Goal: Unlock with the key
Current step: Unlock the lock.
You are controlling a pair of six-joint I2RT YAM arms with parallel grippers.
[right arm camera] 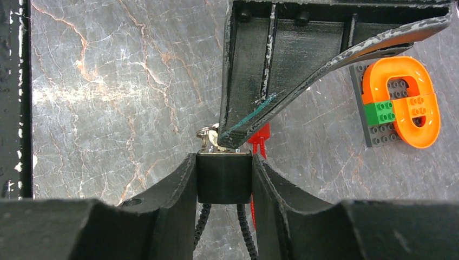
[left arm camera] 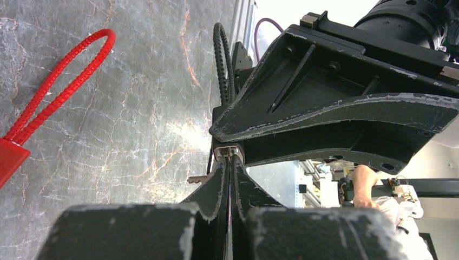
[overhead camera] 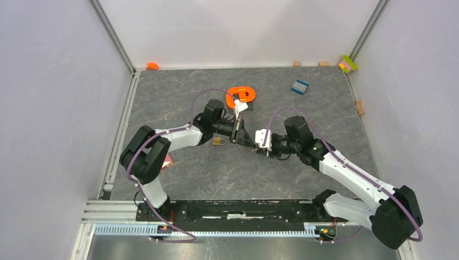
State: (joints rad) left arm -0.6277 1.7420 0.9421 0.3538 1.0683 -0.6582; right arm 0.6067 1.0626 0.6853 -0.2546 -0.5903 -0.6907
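Observation:
The lock (right arm camera: 223,176) is a small black padlock with a black cable shackle (right arm camera: 243,230) hanging below it. My right gripper (right arm camera: 223,162) is shut on its body. My left gripper (left arm camera: 230,162) meets it head on, jaws pressed together on the thin key, whose blade shows only as a sliver between them. Its tips touch the lock's silvery face (left arm camera: 228,151). A key ring (right arm camera: 205,133) peeks out beside that face. From above, the left gripper (overhead camera: 242,137) and right gripper (overhead camera: 255,145) join mid-table.
A brass padlock (overhead camera: 218,141) lies under the left arm. A red cable seal (left arm camera: 59,92) lies on the table nearby. An orange ring on grey and green bricks (overhead camera: 242,95) sits behind, a blue brick (overhead camera: 299,86) farther right. Small blocks line the back edge.

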